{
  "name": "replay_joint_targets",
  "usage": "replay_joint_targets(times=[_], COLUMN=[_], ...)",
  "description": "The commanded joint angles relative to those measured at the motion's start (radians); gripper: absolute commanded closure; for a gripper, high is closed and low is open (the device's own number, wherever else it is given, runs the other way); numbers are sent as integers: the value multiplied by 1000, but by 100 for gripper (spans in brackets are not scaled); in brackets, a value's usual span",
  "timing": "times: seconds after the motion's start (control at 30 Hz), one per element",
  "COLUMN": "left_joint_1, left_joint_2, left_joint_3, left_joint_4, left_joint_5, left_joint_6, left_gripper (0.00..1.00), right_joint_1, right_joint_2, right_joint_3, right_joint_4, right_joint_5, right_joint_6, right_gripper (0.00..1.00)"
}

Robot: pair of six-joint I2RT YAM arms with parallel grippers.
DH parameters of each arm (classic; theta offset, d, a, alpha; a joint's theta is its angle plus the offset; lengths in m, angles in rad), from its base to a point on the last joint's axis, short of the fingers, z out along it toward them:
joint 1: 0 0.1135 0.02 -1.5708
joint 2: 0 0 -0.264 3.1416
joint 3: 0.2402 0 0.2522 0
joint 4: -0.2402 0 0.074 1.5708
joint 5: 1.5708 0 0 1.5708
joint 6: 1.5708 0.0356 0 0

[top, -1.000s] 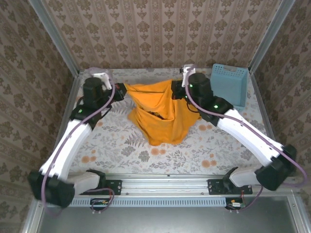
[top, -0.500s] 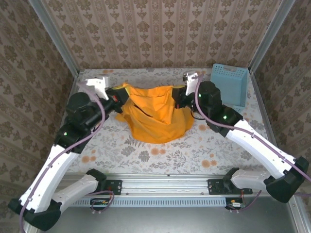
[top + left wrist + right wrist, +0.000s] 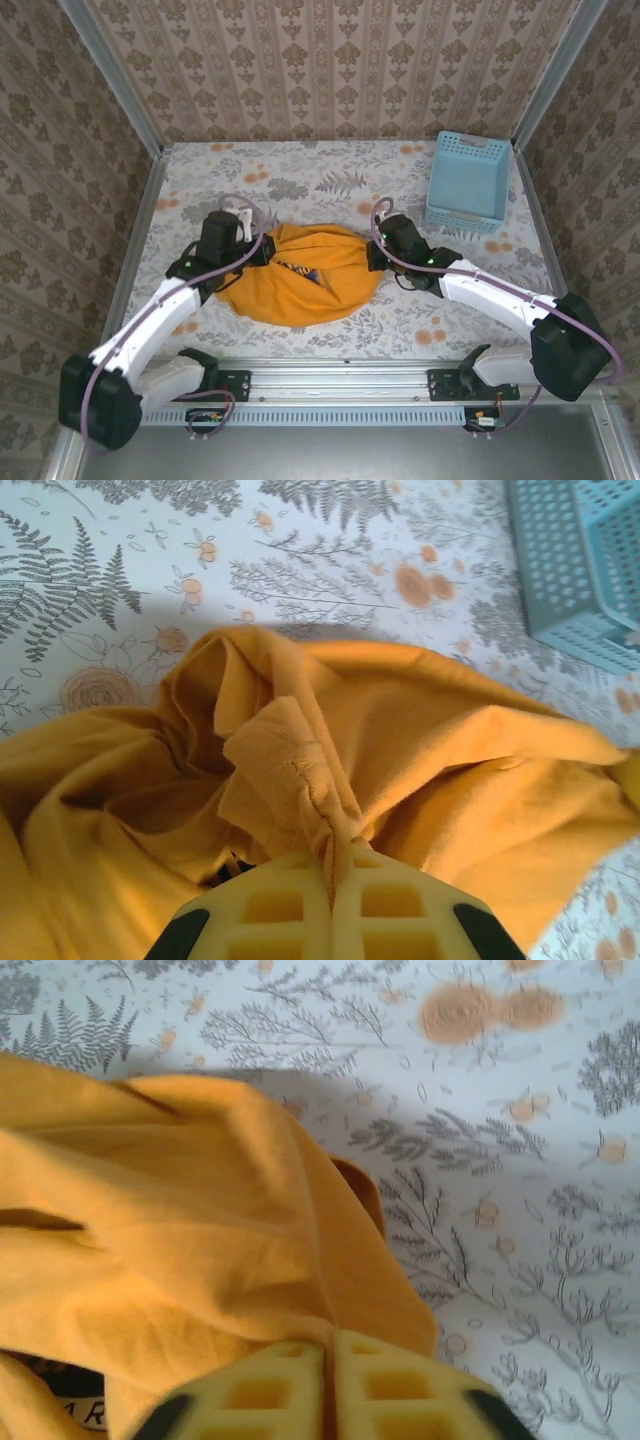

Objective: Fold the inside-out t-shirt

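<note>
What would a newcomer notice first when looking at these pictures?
The orange-yellow t-shirt lies bunched in a mound on the table, near its middle. The left gripper and the right gripper each pinch its cloth, one at either side. A light blue basket stands apart at the far right.

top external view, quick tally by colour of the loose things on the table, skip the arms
orange-yellow: 1, the t-shirt
light blue: 1, the basket
total: 2
</note>
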Motion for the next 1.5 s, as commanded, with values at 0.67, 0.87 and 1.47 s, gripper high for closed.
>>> replay_joint_targets(times=[0.67, 0.87, 1.47], left_joint_1=[-94, -88, -32], left_joint_2=[-51, -36, 523], left_joint_3=[-115, -88, 699], left_joint_4=[197, 203, 90], left_joint_5=[84, 53, 63], left_joint_6=[-24, -8, 81], left_gripper=[100, 100, 100], right_joint_1=[143, 92, 183], right_joint_2=[491, 470, -10], right_joint_3=[438, 412, 27], right_joint_4=[-75, -79, 228], right_joint_5=[3, 31, -80], right_joint_6=[-177, -144, 218], right_gripper=[29, 75, 100])
